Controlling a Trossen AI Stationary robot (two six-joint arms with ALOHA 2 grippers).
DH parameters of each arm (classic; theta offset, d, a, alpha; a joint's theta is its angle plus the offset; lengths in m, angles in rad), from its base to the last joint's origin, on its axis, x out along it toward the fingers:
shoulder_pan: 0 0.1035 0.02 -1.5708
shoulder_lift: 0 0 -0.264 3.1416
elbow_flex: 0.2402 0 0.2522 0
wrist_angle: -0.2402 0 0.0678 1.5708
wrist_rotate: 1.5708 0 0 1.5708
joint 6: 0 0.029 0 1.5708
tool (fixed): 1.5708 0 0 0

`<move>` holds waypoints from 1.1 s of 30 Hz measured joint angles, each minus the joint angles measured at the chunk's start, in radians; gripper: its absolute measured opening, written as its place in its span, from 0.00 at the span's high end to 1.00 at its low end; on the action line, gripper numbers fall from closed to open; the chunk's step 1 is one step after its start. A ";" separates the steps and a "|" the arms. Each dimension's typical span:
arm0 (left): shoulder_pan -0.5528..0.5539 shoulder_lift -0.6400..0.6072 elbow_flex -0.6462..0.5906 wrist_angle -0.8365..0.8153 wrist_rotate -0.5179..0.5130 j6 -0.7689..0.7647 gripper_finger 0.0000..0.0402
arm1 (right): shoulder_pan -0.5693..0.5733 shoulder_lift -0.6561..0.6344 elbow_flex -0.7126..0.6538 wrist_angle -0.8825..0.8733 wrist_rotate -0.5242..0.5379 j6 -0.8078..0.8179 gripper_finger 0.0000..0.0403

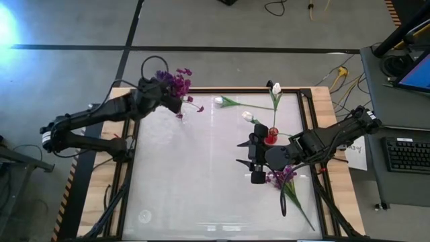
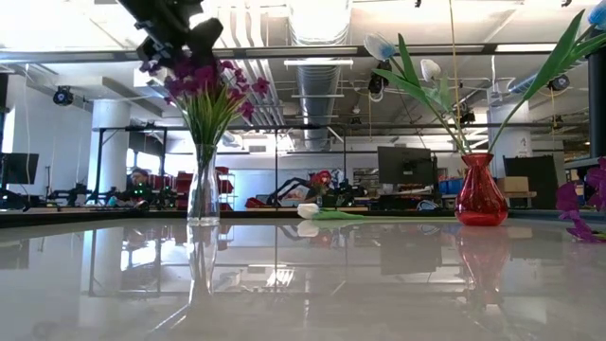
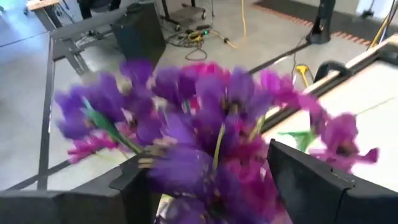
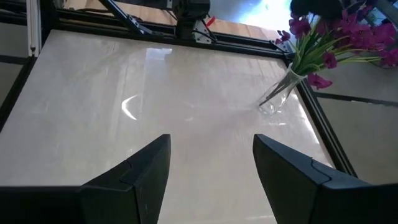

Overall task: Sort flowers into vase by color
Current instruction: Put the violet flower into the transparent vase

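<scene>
A clear glass vase (image 2: 203,189) near the table's far left corner holds a bunch of purple flowers (image 1: 177,82). My left gripper (image 3: 211,180) is open right above the purple blossoms (image 3: 217,106), which crowd the gap between its fingers. A red vase (image 1: 271,137) holds white tulips (image 1: 276,88) on long stems. One white tulip (image 1: 219,101) lies flat on the table at the far side. A purple stem (image 1: 285,180) lies on the table by the right edge. My right gripper (image 1: 250,161) hovers open beside the red vase, over bare table (image 4: 211,168). My left gripper comes at the purple bunch from above, its fingers (image 3: 134,180) standing on either side of the blossom tops. The blossoms hide the inner sides of the fingers, so I cannot tell whether they touch the flowers. The stems stand in the clear vase (image 4: 277,96).
A dark frame (image 1: 127,168) runs round the white glossy table top. Cables and a desk with a keyboard (image 1: 408,154) lie off the right side. The table's near half (image 1: 201,195) holds nothing but the purple stem and reflections.
</scene>
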 joint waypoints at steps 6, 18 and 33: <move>0.000 -0.021 0.080 -0.021 0.000 0.010 0.35 | 0.000 0.000 0.000 0.000 0.000 -0.001 0.45; -0.174 -0.039 0.192 -0.113 0.224 -0.084 0.35 | 0.015 0.000 0.000 -0.010 -0.031 0.066 0.45; -0.875 0.025 0.118 -0.165 0.034 -0.336 0.35 | 0.103 -0.001 -0.001 -0.278 -0.305 0.542 0.45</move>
